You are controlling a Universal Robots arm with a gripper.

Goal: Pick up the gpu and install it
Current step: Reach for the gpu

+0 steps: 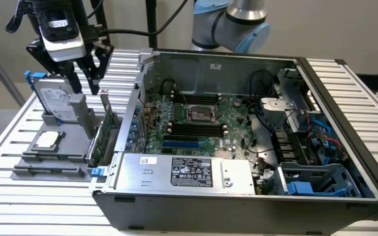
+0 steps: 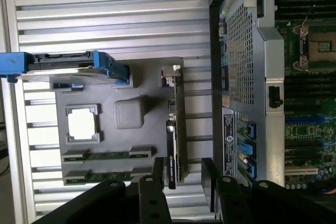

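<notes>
Hand: my hand (image 1: 71,73) hangs over the far end of the grey holder (image 1: 45,167), at the exterior view's left, outside the case (image 1: 241,209).
Hand state: my fingers (image 2: 158,171) stand wide apart and hold nothing.
Gpu: the gpu (image 1: 102,137) stands on its long edge in a slot along the holder's right side, just beside the case wall. Its green board faces the case and its silver bracket is at the far end.
Hand and gpu: in the wrist view the gpu (image 2: 177,124) is a thin strip whose end runs in between my two fingers, one on each side. I see a gap on both sides and no contact. In the exterior view my fingertips are just above the card's far end.
Drive: a silver drive (image 1: 51,98) in a blue frame stands upright at the holder's far left corner.
Chip: a square silver chip (image 1: 47,140) lies flat in a pocket near the holder's middle.
Memory: two memory sticks (image 2: 107,156) lie in slots at the holder's near end.
Case: it lies open on its side at the exterior view's right, with the green motherboard (image 1: 196,118) on its floor and a silver power supply (image 1: 182,172) along the near wall.
Tabletop: the ribbed metal tabletop (image 1: 18,206) carries both the holder and the case.
</notes>
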